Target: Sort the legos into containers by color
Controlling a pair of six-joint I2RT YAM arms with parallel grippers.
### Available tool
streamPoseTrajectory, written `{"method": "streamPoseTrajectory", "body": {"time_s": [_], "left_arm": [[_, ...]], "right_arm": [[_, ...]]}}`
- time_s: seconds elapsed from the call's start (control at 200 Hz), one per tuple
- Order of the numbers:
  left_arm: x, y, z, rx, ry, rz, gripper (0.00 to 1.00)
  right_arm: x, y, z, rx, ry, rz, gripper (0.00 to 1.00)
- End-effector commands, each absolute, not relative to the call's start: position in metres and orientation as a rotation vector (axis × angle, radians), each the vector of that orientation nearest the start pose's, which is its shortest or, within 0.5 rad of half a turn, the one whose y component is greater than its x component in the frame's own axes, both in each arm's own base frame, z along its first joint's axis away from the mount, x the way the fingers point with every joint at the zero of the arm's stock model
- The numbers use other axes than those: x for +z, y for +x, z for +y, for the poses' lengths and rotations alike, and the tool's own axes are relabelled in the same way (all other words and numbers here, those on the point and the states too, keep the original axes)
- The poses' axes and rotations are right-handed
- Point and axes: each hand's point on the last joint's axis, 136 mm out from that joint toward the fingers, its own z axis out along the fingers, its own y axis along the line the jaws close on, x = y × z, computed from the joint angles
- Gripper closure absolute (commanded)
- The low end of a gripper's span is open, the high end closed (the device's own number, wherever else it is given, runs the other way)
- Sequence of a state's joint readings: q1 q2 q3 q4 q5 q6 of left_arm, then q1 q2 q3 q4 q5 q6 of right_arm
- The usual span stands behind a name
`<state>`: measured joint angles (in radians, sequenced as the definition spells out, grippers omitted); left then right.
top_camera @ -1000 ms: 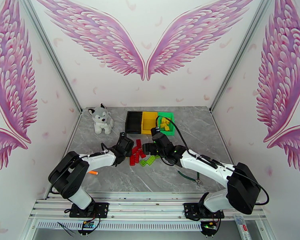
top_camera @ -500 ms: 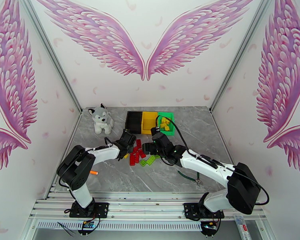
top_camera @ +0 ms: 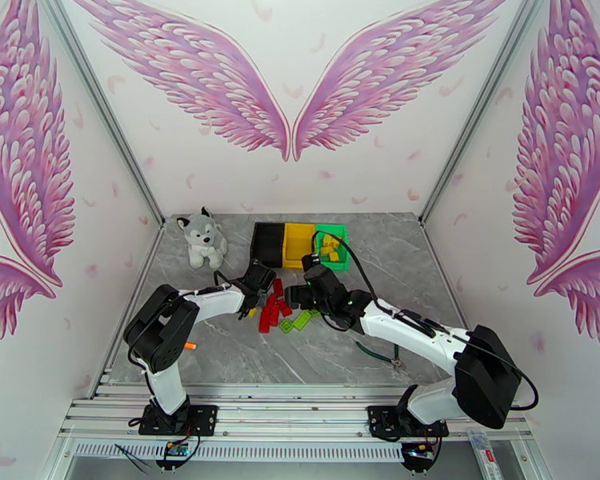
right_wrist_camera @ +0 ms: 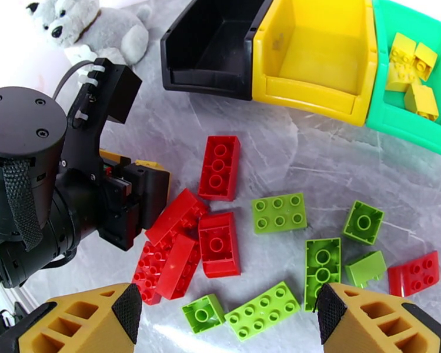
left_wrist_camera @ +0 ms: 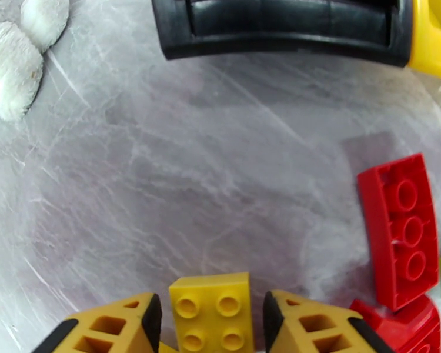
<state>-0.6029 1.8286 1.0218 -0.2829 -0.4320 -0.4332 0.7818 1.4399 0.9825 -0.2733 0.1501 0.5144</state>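
The left jaws have swung toward the bins, open around a yellow brick whose near end is cut off. Ahead of them sits the black bin; the husky is cropped to its paws. The right wrist view adds the right jaws spread wide above red bricks and green bricks, with yellow bricks in the green bin beyond.

A robot-lab test booth: white walls with painted pink wings, aluminium rail frame, marble-look table.
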Motion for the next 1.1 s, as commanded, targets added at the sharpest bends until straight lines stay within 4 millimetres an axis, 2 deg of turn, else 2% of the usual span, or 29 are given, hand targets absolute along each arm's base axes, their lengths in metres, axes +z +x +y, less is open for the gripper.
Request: {"method": "streamPoseTrajectory", "body": {"time_s": [0.0,0.295,0.43,0.7,0.845,1.095], "left_arm": [[0.037,0.375,-0.167,0.205,0.081,2.509,0.46],[0.024,0.371,-0.175,0.178,0.126,2.555,0.57],[0.028,0.371,-0.178,0.146,0.122,2.549,0.65],[0.054,0.372,-0.194,-0.011,0.117,2.501,0.7],[0.073,0.371,-0.208,-0.156,0.116,2.462,0.7],[0.108,0.373,-0.253,-0.519,0.135,2.376,0.71]], "right_arm": [[0.167,0.313,0.275,0.471,-0.249,2.311,0.15],[0.169,0.313,0.273,0.466,-0.243,2.304,0.15],[0.17,0.314,0.272,0.462,-0.24,2.3,0.15],[0.177,0.313,0.266,0.446,-0.227,2.281,0.15],[0.183,0.313,0.259,0.423,-0.208,2.259,0.14],[0.198,0.315,0.24,0.384,-0.15,2.207,0.12]]}}
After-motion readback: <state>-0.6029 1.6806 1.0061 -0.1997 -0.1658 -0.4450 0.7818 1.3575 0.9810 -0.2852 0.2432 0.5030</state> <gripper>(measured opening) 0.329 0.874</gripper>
